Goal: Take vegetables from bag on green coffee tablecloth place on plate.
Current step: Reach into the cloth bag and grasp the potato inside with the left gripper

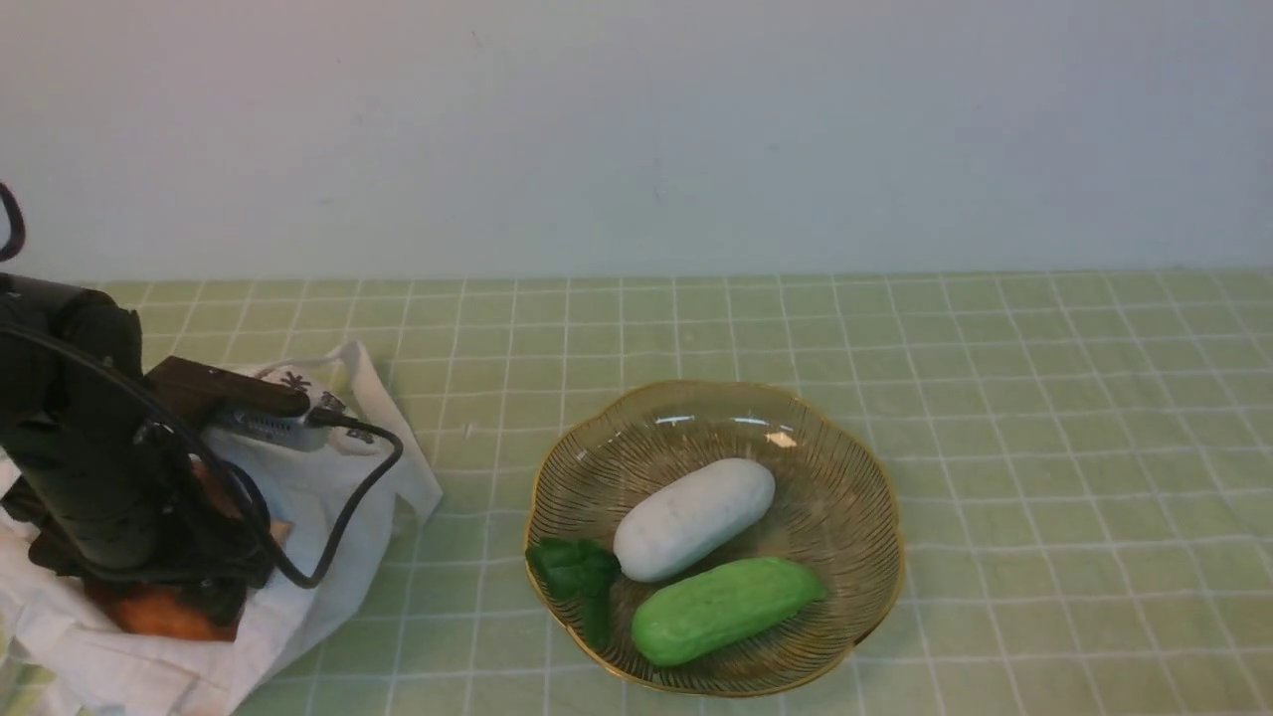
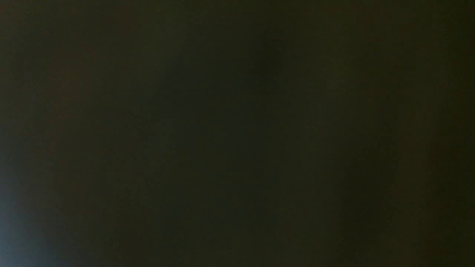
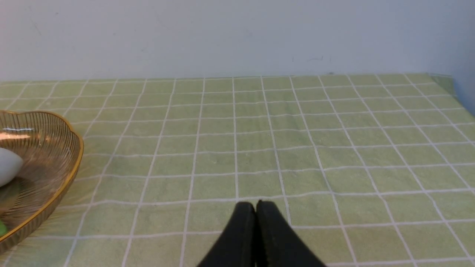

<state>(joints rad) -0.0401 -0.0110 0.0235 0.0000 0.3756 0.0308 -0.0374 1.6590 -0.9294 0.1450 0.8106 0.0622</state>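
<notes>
left arm (image 1: 80, 467): near left, reaching down into the bag (image 1: 328, 497)
left gripper (image 1: 189, 589): low in the bag mouth, right over the veg. Fingers are hidden behind the arm body, so can't tell if they're clamped or loose
left wrist cam: pretty much all black, nothing to read
orange-brown vegetable (image 1: 154, 615): in the bag at the near left edge, only partly showing under the gripper
bag: white cloth, crumpled on the green tablecloth (image 1: 995, 398), black characters on the far side
plate (image 1: 845, 497): amber glass w/ gold rim, mid-table, to the right of the bag and apart from it
on the plate: white oblong veg (image 1: 693, 519) and green oblong veg (image 1: 726, 609) side by side – the green one nearer – plus a dark green leaf (image 1: 577, 577) at the left rim
right gripper (image 3: 256, 207): fingers pressed together w/ nothing between them, over bare cloth – right of the plate (image 3: 55, 148)
</notes>
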